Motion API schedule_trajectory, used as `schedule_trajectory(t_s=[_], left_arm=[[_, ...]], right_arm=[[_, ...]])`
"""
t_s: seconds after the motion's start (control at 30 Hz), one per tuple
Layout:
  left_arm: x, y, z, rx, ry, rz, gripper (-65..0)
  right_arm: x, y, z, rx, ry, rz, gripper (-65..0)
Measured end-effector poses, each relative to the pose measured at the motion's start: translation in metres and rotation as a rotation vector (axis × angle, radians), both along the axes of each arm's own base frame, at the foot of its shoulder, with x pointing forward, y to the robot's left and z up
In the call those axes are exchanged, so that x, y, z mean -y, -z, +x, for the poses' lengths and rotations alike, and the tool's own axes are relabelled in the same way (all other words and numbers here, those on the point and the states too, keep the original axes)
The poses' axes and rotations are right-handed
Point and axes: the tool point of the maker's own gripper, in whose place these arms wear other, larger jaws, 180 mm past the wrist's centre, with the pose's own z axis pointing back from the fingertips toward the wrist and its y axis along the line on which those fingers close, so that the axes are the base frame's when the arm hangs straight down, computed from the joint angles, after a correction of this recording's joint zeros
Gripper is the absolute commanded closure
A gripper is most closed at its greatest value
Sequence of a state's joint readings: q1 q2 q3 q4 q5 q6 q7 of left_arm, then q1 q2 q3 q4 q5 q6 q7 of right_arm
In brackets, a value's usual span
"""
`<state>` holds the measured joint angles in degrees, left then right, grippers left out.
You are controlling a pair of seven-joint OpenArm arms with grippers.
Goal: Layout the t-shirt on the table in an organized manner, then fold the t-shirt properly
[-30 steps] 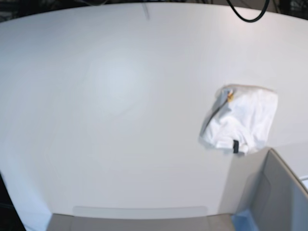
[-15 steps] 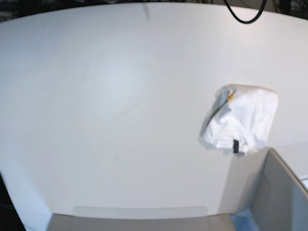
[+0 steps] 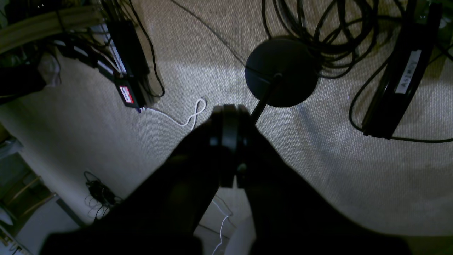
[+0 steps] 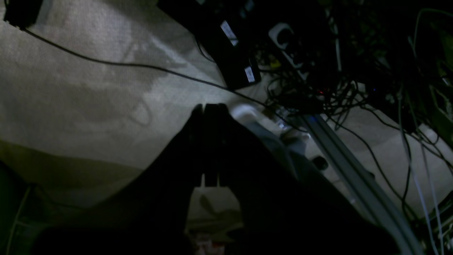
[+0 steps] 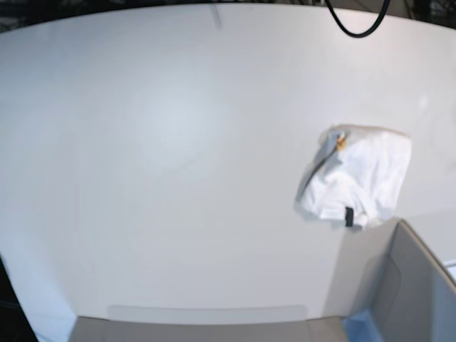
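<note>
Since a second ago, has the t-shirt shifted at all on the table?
No. The t-shirt sits in the same crumpled heap, its black tag the same way off the grey box corner.

T-shirt (image 5: 356, 178) print mostly folded out of sight, grey box (image 5: 410, 292) cut off by frame edge

The crumpled white cotton t-shirt (image 5: 356, 178) lies on the large white bench (image 5: 178, 157), toward its right side, just behind the grey box (image 5: 410, 292).
</note>
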<state>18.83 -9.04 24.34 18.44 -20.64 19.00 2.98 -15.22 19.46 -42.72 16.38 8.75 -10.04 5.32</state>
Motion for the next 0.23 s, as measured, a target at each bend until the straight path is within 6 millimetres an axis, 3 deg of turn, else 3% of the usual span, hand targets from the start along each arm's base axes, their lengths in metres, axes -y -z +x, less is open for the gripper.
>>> schedule_trajectory(t_s=[0.23], left_arm=[[0.028, 0.008, 0.013, 0.005, -0.016, -0.034, 0.0]], right_arm=[[0.0, 0.0, -0.003, -0.007, -0.004, 0.003, 0.0]])
